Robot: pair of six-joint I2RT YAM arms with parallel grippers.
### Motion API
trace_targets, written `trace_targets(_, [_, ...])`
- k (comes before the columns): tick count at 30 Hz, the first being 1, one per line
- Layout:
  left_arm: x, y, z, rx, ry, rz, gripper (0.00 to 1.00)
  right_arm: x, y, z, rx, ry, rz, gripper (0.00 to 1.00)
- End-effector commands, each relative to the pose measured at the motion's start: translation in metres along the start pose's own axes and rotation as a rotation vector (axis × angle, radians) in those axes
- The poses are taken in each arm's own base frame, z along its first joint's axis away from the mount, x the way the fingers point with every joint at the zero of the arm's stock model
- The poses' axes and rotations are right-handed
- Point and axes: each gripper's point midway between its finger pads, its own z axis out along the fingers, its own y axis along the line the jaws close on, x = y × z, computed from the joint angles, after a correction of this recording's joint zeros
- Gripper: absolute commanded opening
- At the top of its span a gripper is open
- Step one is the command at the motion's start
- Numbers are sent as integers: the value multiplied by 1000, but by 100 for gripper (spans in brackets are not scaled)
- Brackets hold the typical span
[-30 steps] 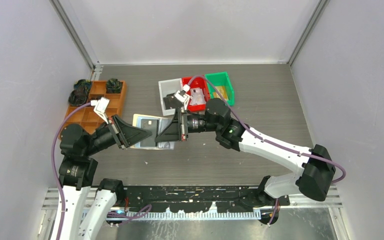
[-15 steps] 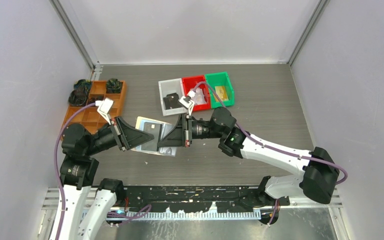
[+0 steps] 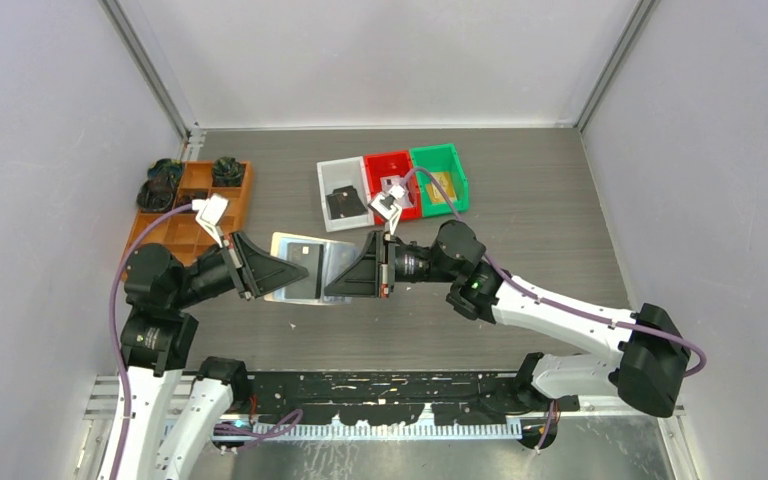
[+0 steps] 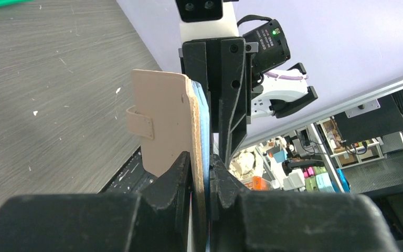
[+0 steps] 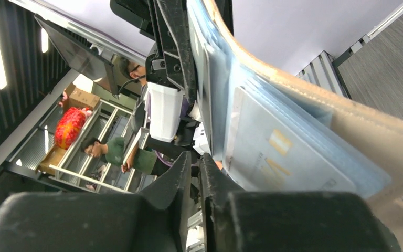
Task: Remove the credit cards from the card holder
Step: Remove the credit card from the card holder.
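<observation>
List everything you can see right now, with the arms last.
Tan leather-like folding card holder: one, held at centre.
Pale plastic credit cards: count unclear, in its clear sleeves.
Grey bin, red bin, green bin: one each, table's far middle.
Flat black item: one, in grey bin.
Orange compartment tray: one, far left, dark items inside.
Grey wood-grain table: one.
Left gripper: jaws shut on holder.
Right gripper: jaws nearly together by the sleeves.

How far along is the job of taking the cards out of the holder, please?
Done: the holder is held up open, clamped by the left gripper. In hand: the right gripper is shut at its sleeve edge, apparently going for a card. Left: the cards sit in the sleeves, and I see none clearly out.
</observation>
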Motion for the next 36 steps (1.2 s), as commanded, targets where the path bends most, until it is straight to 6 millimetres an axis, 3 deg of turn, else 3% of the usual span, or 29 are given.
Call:
trace_targets(1, [-11, -23, -3, 48, -42, 97, 2, -18, 38, 5, -97, -23, -87, 24])
trace_targets(3, [-11, -24, -4, 49, -43, 98, 1, -22, 38, 11, -81, -14, -99, 35])
trace_targets(5, [-11, -26, -4, 52, -42, 103, 1, -24, 35, 15, -65, -4, -102, 38])
trace_targets(14, [-9, -34, -7, 65, -40, 116, 0, -26, 30, 18, -41, 16, -105, 33])
trace_targets(24, [-10, -35, -8, 68, -40, 120, 0, -25, 25, -1, 53, 33, -153, 35])
trace_targets(36, [-9, -37, -9, 72, -37, 123, 0, -40, 31, 14, -2, 46, -148, 35])
